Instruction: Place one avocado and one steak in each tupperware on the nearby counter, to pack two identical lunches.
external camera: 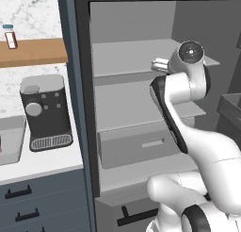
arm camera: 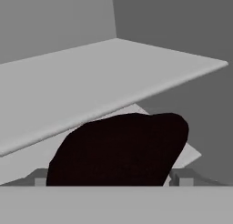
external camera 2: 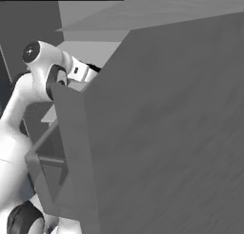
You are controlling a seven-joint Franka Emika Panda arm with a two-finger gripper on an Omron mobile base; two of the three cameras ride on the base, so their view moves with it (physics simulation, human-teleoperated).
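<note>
In the left base view the white arm reaches into the open grey fridge, the gripper (external camera: 157, 64) at the shelf (external camera: 127, 56); the tupperware (external camera: 9, 139) waits well apart on the desk (external camera: 42, 165) beside the coffee machine (external camera: 44, 113).

In the right base view the fridge door (external camera 2: 167, 133) hides the gripper's fingers.

In the hand view the near-black, matte avocado (arm camera: 120, 148) sits directly ahead between the wide-spread jaws, long axis crosswise, under the shelf edge; whether they touch it cannot be told.

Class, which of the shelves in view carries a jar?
The brown wooden wall shelf above the coffee machine; a small jar stands at its left end. The others are grey fridge shelves.
</note>
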